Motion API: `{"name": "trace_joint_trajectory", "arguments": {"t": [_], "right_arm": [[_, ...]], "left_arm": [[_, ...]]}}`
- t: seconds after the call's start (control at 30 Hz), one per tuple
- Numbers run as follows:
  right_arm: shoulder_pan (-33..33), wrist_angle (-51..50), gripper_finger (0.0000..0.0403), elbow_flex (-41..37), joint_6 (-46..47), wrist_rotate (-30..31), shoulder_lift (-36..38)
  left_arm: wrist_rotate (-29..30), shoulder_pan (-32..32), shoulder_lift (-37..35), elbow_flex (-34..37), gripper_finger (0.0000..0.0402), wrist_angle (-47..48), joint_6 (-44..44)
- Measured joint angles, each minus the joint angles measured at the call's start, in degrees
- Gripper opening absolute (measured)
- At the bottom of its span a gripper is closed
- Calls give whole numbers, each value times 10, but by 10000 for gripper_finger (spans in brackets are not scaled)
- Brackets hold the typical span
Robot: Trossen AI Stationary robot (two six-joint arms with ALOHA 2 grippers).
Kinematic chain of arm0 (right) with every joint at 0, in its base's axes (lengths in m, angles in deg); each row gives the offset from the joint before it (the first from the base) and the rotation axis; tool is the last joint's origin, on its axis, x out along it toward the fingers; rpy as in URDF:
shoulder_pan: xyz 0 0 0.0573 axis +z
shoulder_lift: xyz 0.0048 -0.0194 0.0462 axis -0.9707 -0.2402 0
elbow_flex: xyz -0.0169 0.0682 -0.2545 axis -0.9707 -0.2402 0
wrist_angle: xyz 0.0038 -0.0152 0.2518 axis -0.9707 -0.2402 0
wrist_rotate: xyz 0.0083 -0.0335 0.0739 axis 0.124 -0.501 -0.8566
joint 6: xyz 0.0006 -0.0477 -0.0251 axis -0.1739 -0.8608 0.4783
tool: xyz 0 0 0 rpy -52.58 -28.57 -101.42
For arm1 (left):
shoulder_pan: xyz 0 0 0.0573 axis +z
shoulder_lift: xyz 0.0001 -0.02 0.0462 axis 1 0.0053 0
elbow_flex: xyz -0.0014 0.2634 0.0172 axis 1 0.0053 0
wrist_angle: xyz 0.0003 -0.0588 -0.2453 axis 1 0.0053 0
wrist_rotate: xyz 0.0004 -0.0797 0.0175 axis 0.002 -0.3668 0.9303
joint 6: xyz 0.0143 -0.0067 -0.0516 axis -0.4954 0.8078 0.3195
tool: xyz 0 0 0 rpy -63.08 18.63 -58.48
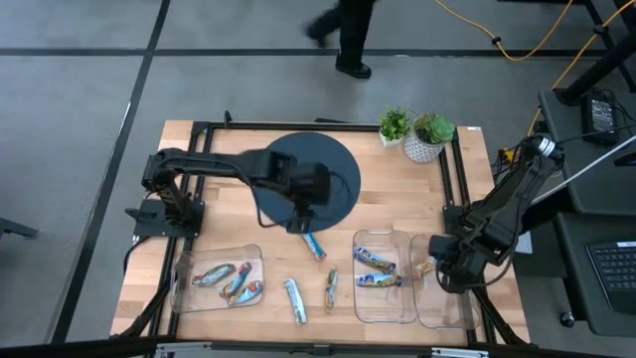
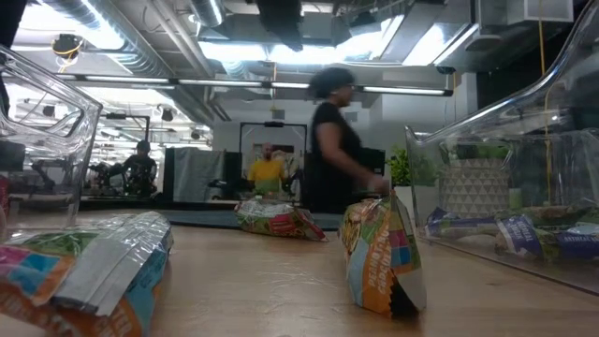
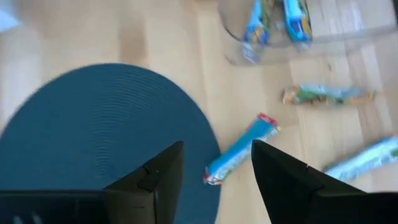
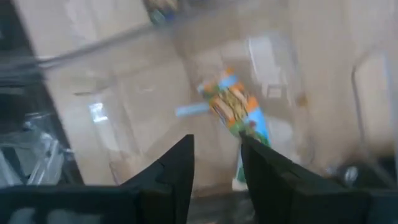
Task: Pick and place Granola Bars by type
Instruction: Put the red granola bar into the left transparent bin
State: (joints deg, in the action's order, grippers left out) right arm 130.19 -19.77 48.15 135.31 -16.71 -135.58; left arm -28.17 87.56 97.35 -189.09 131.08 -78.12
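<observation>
Above a blue bar [image 3: 241,149] hangs the left pincer [image 3: 214,165], spread; right pincer [image 4: 216,155] parted.

This is a robotics lab or workshop, not a home. The wooden table [image 1: 298,149] stands in a black metal frame [image 1: 459,179] on a grey concrete floor marked with dark lines. Orange cables [image 1: 517,45] trail across the floor, and a side desk carries a keyboard [image 1: 613,267]. The low view looks into a large open hall with exposed ducts [image 2: 140,37] and strip lights [image 2: 281,84] overhead. A person [image 2: 332,140] walks past, while others sit at workstations [image 2: 140,168] farther back.
</observation>
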Motion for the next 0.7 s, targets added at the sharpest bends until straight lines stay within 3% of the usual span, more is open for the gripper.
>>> {"name": "trace_joint_trajectory", "arguments": {"t": [0.23,0.5,0.6,0.7], "right_arm": [[-1,-19,130,63,-125,120,0],[-26,-85,129,115,-167,222,9],[-38,-85,129,116,-179,226,21],[-42,-85,129,116,-193,226,30]], "left_arm": [[-69,-40,102,0,181,36,-51],[-133,-65,218,0,182,83,-90],[-125,-65,229,1,181,81,-92],[-75,-64,229,1,182,70,-91]]}}
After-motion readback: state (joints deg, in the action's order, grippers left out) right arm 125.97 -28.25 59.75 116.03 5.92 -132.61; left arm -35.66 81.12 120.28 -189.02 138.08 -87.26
